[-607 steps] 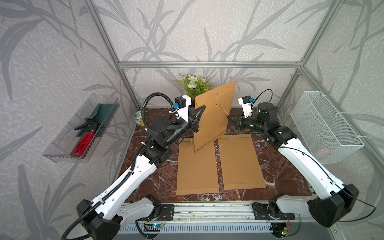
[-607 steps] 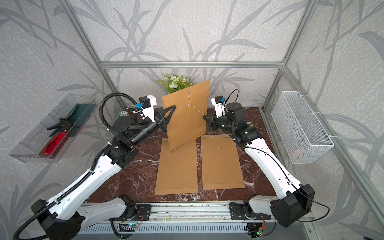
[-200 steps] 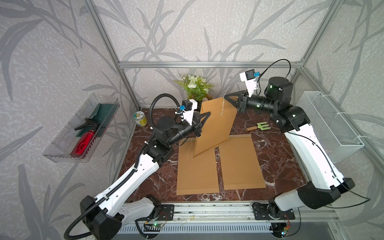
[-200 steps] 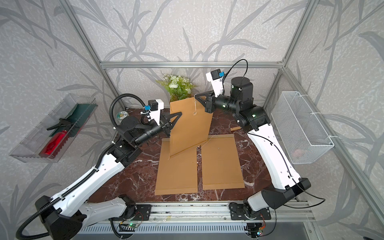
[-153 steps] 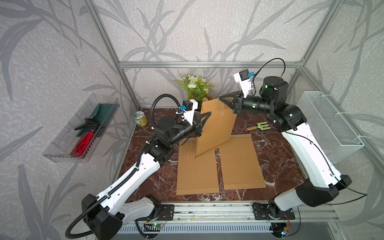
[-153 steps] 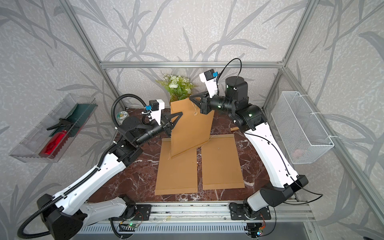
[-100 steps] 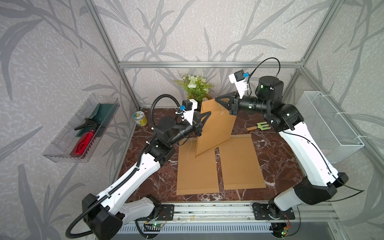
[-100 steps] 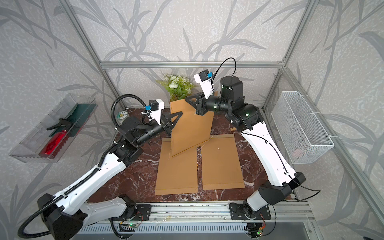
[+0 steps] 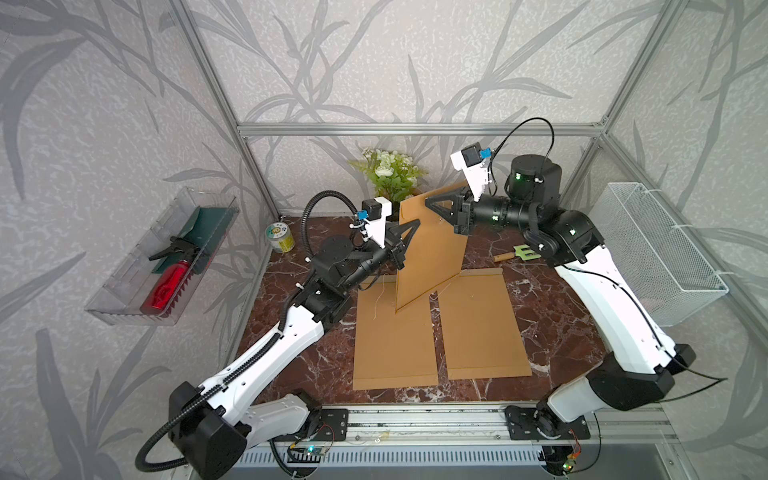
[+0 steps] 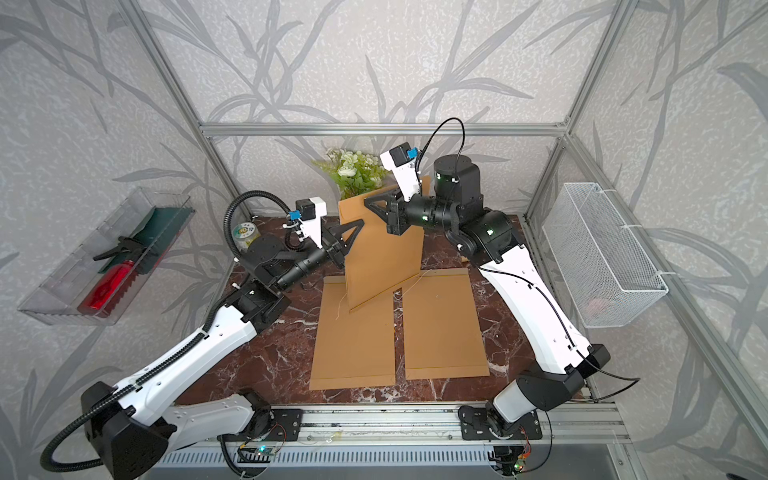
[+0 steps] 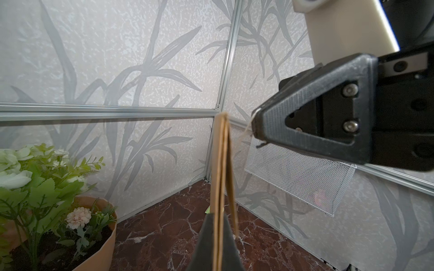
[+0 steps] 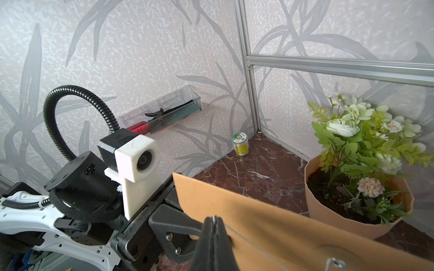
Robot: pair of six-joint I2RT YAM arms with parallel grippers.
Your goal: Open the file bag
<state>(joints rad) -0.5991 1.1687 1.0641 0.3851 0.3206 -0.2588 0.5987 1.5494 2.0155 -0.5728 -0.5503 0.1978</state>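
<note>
A brown paper file bag (image 9: 432, 249) (image 10: 382, 249) stands nearly upright above the marble table, its lower corner over the flat bags below. My left gripper (image 9: 411, 227) (image 10: 357, 227) is shut on its left edge; in the left wrist view the pads (image 11: 206, 234) pinch the bag's layered edge (image 11: 222, 164). My right gripper (image 9: 428, 203) (image 10: 368, 203) is near the bag's top, shut on the thin white closure string (image 12: 246, 241), which runs from its tip (image 12: 215, 219) across the bag's face (image 12: 270, 223). The right gripper (image 11: 254, 126) also shows in the left wrist view, beside the bag.
Two more brown file bags (image 9: 392, 332) (image 9: 482, 324) lie flat mid-table. A potted flower plant (image 9: 390, 174) stands behind the raised bag, a small jar (image 9: 279, 237) at the back left, a green tool (image 9: 521, 253) at the back right. A wire basket (image 9: 660, 249) and a clear tray (image 9: 166, 257) hang on the side walls.
My right gripper has risen from the bag's right edge and swung left across its top, pulling the string. The bag has tilted and sunk slightly. The left arm has barely moved lately.
</note>
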